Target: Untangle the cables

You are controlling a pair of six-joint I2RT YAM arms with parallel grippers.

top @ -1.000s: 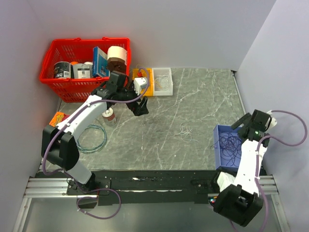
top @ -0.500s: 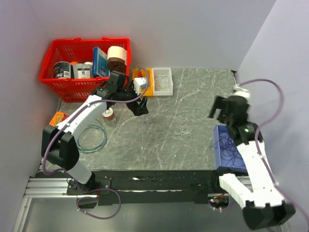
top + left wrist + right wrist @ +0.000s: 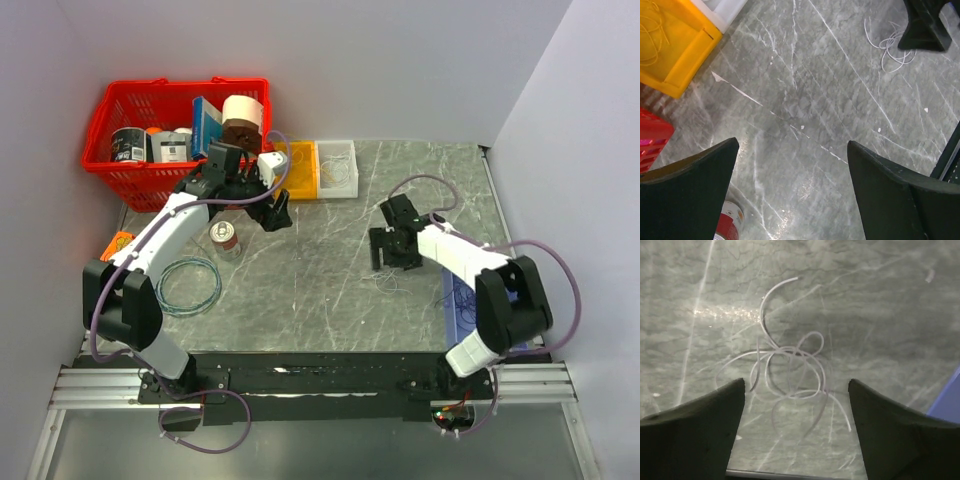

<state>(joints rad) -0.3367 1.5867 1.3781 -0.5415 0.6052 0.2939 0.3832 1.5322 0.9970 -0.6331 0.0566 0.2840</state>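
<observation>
A grey marbled table (image 3: 420,190) was seen between pale walls. The right gripper (image 3: 796,387) was held wide open over a small tangle of pale cable (image 3: 790,371) lying on the table. The left gripper (image 3: 792,145) was also spread wide, near a yellow tray (image 3: 670,55). Dark cables (image 3: 463,305) were seen in a blue tray (image 3: 450,326).

Free grey tabletop (image 3: 320,300) across centre and 6 o'clock, red basket (image 3: 175,130) walling 10 o'clock, yellow tray (image 3: 303,172) and clear tray (image 3: 338,167) at 12 o'clock, can (image 3: 226,237) and teal hoop (image 3: 188,285) at 9 o'clock, blue bin (image 3: 452,300) at 4 o'clock, right gripper (image 3: 392,262) hanging over pale cable (image 3: 390,283) at 3 o'clock.
</observation>
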